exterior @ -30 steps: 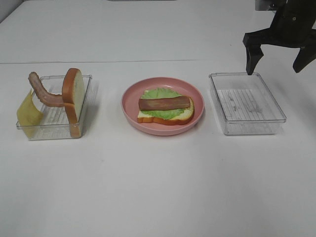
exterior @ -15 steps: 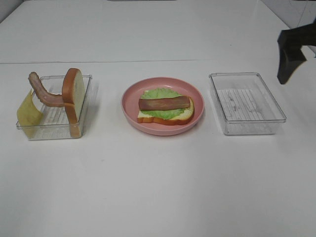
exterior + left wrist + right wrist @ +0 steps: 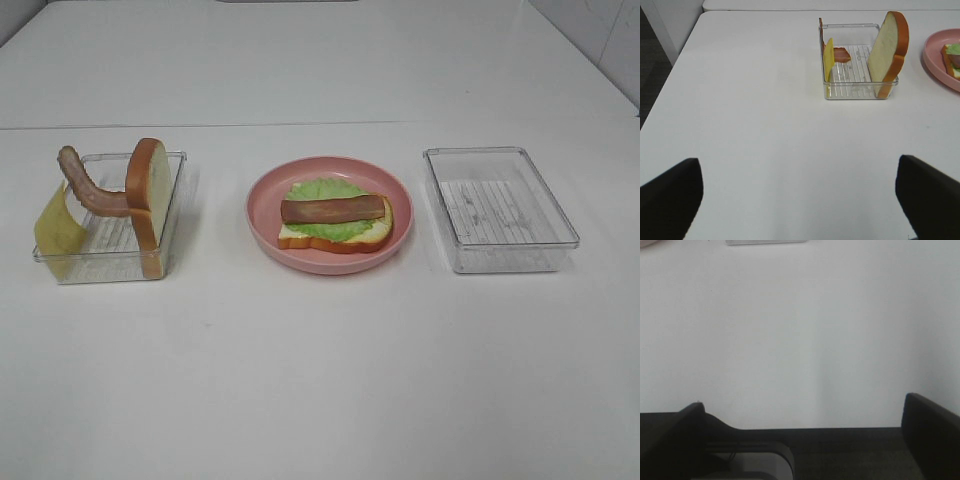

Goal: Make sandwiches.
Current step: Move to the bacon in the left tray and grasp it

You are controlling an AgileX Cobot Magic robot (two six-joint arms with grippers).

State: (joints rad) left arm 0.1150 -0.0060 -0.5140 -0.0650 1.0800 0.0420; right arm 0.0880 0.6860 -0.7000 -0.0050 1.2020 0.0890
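Pink and round, a plastic plate sits in the middle of the white table. On it lies the half-built toy sandwich: a flat white bread slice with an orange-brown crust at the bottom, a ruffled green lettuce leaf on that, and one reddish-brown bacon strip lying straight across the top.

At 9 o'clock from the plate, well apart, is a clear plastic tray. A second white bread slice stands on its edge along the tray's 3 o'clock side. A curved bacon strip touches that slice and rises over the 9 o'clock wall. A yellow cheese slice leans at that same wall.

At 3 o'clock from the plate is another clear plastic tray.

From its own camera, the left gripper hangs over bare table, its black jaws wide apart and empty. The right gripper is also spread wide and holds nothing.
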